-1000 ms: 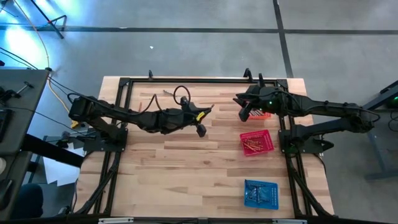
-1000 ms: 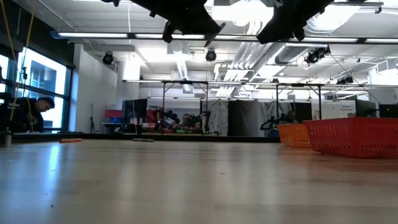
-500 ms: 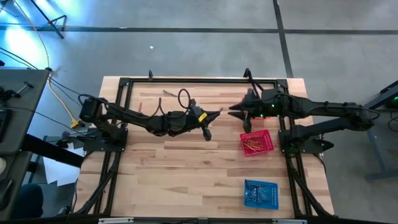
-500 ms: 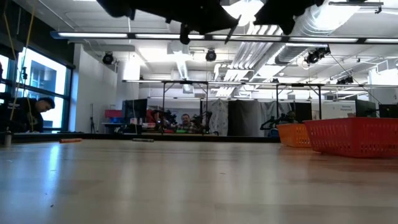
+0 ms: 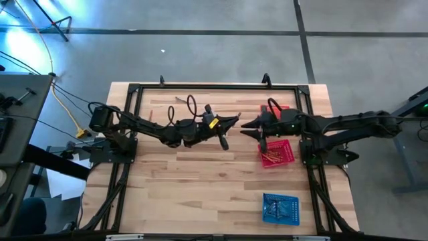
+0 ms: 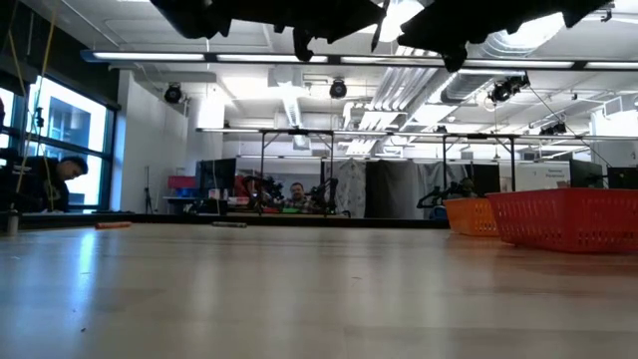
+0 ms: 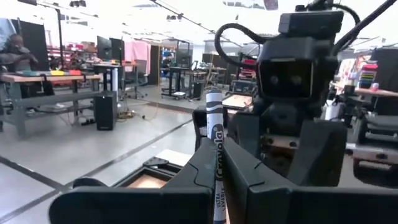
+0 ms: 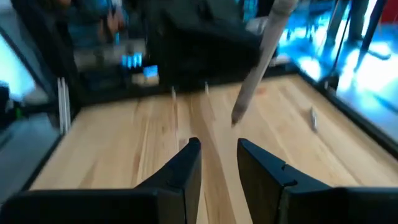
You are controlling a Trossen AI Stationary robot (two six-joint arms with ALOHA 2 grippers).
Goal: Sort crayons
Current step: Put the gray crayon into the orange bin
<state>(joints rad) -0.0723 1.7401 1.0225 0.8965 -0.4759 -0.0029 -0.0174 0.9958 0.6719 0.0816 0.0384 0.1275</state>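
Right now your left gripper (image 5: 235, 119) sits just left of the middle of the high view, raised off the table (image 5: 200, 174), and its fingers (image 7: 205, 165) are pinched on a grey crayon (image 7: 215, 162) that stands upright between them in the left wrist view. Facing it from the right is your right gripper (image 5: 245, 126), with its fingers (image 8: 186, 165) spread apart and nothing between them; the two tips are close together but apart. In the right wrist view the held crayon (image 8: 258, 59) hangs tilted ahead of those spread fingers.

Other crayons lie in the red basket (image 5: 276, 153) at centre right, just below the right arm, and more in the blue basket (image 5: 280, 208) at lower right. An orange basket (image 6: 471, 215) shows at the right of the low view, behind the red one. Two loose crayons (image 5: 180, 100) lie on the table at upper left.
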